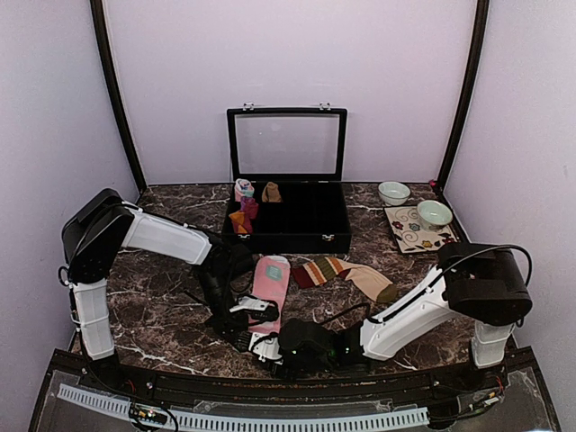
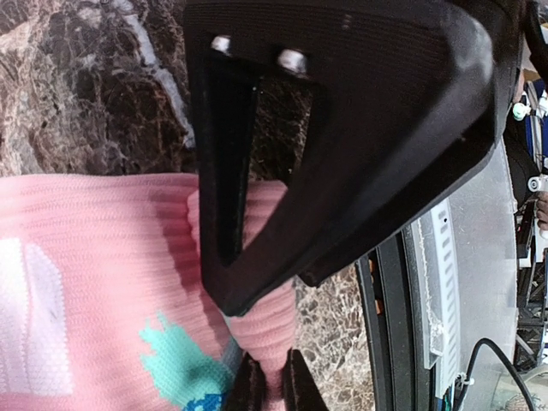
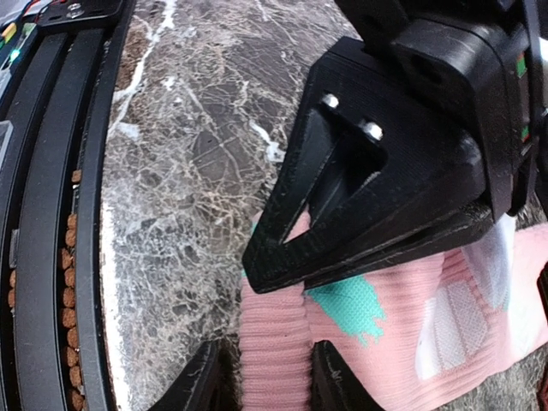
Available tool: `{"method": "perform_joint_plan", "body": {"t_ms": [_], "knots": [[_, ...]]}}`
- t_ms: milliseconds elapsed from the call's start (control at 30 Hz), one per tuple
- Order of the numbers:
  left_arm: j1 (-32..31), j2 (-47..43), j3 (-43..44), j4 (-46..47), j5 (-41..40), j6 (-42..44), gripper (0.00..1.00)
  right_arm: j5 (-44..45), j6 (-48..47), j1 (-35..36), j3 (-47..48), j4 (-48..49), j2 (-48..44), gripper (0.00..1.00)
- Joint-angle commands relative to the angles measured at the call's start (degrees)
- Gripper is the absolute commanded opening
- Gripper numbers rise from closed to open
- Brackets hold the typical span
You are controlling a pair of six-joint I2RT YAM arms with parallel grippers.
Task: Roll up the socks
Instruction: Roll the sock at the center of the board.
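The left gripper (image 2: 257, 342) pinches the pink sock (image 2: 103, 282) tight at its edge, while the right gripper (image 3: 265, 330) straddles its ribbed end, fingers partly apart.

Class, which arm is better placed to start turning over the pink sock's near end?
Probably the right: the right fingers straddle the pink sock at its ribbed near end, not yet clearly clamped. The left fingers are shut on a fold of the sock, so they suit anchoring it.
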Motion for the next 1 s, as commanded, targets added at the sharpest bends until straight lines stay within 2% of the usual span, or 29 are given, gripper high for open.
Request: {"method": "perform_joint_plan", "body": {"t_ms": [0,167,267,400,467,500,767,967], "knots": [[0.48,2.08,-0.68,1.67,-8.17,-2.26,0.00,1.34,2.65,0.97,-1.28,-0.79,0.30,0.34],[0.61,1.91,-0.72,3.18,-9.64,-4.49,0.00,5.81,5.21,1.01,-0.66,-2.92,1.58,0.20],[0.63,1.12,-1.55,4.88,-10.80,-5.74,0.05,3.60,7.75,0.70,-2.58,-0.84,1.20,0.16],[1.98,-1.95,-3.65,7.61,-10.60,-8.75,0.30,0.88,10.68,0.52,-3.77,-0.25,1.94,0.10],[3.57,-4.52,-4.74,8.17,-9.37,-9.67,0.57,-0.52,12.00,0.20,-5.14,1.12,2.03,0.09],[4.41,-6.05,-5.45,8.53,-9.17,-9.93,0.60,-1.51,12.75,-0.29,-5.77,1.72,2.30,0.08],[5.94,-19.46,-13.02,12.39,-11.56,-10.41,0.62,-11.91,17.09,-4.33,-7.51,1.88,3.92,0.05],[5.86,-26.03,-16.66,14.00,-9.70,-8.38,0.58,-22.64,22.30,-8.15,-7.30,-0.19,4.75,0.05]]}}
